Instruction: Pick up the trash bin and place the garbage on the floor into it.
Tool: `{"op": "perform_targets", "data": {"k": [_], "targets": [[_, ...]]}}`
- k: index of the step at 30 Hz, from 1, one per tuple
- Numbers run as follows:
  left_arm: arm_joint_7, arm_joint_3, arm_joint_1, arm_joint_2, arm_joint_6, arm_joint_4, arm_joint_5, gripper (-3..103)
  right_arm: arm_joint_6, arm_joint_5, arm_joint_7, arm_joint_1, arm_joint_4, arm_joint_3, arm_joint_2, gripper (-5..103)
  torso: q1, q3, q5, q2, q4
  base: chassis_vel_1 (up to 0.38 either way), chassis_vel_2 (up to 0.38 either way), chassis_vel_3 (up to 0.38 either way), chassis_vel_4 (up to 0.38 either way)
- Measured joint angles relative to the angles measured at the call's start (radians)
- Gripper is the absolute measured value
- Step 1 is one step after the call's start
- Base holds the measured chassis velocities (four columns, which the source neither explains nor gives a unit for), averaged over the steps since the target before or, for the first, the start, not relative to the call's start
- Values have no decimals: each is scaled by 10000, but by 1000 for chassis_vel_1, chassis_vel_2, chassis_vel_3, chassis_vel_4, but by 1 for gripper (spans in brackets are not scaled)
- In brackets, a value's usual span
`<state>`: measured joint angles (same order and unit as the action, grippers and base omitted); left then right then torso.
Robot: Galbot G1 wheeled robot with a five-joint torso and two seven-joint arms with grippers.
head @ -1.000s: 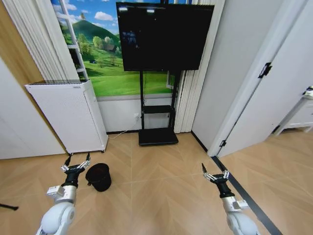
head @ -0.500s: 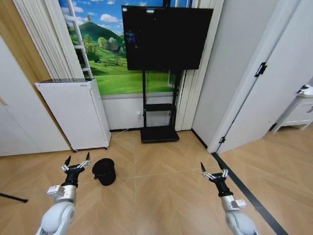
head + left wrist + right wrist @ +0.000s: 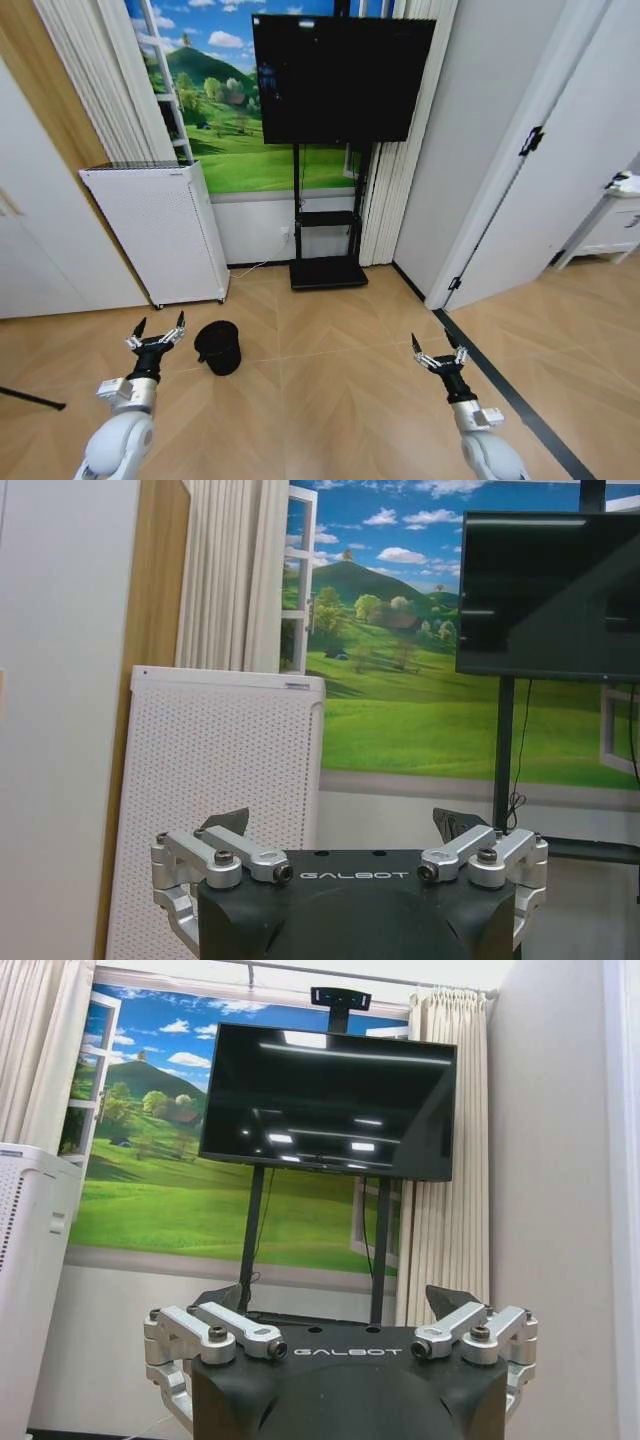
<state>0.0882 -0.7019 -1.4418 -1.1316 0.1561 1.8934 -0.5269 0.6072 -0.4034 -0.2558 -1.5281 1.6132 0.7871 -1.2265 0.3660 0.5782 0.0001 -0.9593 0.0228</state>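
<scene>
The trash bin (image 3: 219, 347), a small black round wastebasket, stands on the wooden floor in the head view, just in front of the white perforated appliance (image 3: 158, 233). My left gripper (image 3: 159, 329) is held up, open and empty, a short way left of the bin. My right gripper (image 3: 439, 350) is open and empty too, raised over bare floor at the right. In the wrist views the left gripper (image 3: 343, 823) and right gripper (image 3: 338, 1298) both stand with jaws spread, facing the far wall. The garbage is out of view.
A black TV (image 3: 343, 78) on a stand (image 3: 326, 272) stands against the back wall with a landscape mural. A white door (image 3: 545, 195) stands open at the right, with a dark floor strip (image 3: 505, 397) below it. White cabinets line the left wall.
The whole head view has shifted, so the camera moved; the bin now sits slightly farther right in the frame. Both grippers hold the same open pose.
</scene>
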Motion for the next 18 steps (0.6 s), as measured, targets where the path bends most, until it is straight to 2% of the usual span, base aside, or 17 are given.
{"op": "perform_targets", "data": {"k": [8,14,15,18], "targets": [[-44,-22,-50,-47,20,13,41,100,214,-78,-62,73,-78,-22,26,100,1,0,-4,4,-2,236,194,-241,-202],[-72,-17,-43,-57,23,-17,47,100,188,-41,-55,112,-155,-9,34,100,2,1,-4,6,1,65,29,-21,-60],[-79,-18,-42,-57,27,-17,48,100,194,-43,-57,128,-188,-9,27,100,2,0,11,6,1,-52,-30,44,35],[-100,-4,-42,-64,28,-30,51,100,164,-67,-58,127,-195,-6,30,100,3,1,0,7,3,-17,-16,12,12]]}}
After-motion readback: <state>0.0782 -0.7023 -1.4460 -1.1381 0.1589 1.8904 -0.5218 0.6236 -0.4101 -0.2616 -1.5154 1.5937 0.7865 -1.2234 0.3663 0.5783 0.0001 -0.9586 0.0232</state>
